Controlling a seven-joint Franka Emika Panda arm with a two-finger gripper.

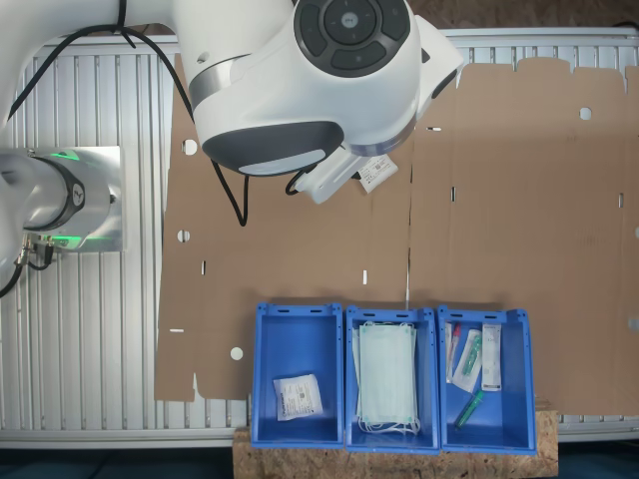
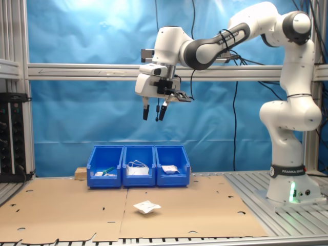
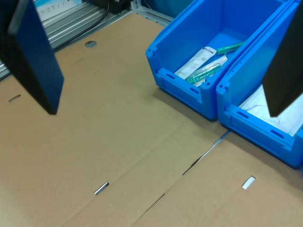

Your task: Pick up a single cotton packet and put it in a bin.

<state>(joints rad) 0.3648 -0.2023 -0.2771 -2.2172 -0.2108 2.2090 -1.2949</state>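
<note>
A loose cotton packet [image 2: 146,206], small, white and flat, lies on the brown cardboard in front of the bins; in the first exterior view it peeks out from under the arm [image 1: 377,176]. Another cotton packet [image 1: 298,396] lies in the bin [image 1: 263,379] at the first exterior view's left, which is the bin [image 2: 172,179] at the second exterior view's right. My gripper [image 2: 155,111] hangs open high above the cardboard, well above the loose packet, holding nothing. In the wrist view the gripper [image 3: 163,112] shows two dark fingers [image 3: 33,61] spread wide over bare cardboard.
The middle blue crate [image 1: 349,399] holds pale green masks, and the third crate [image 1: 524,399] [image 3: 189,90] holds tubes and sachets. The crates stand in a row on a chipboard block at the cardboard's edge. The robot base [image 2: 289,189] stands on the slatted metal table.
</note>
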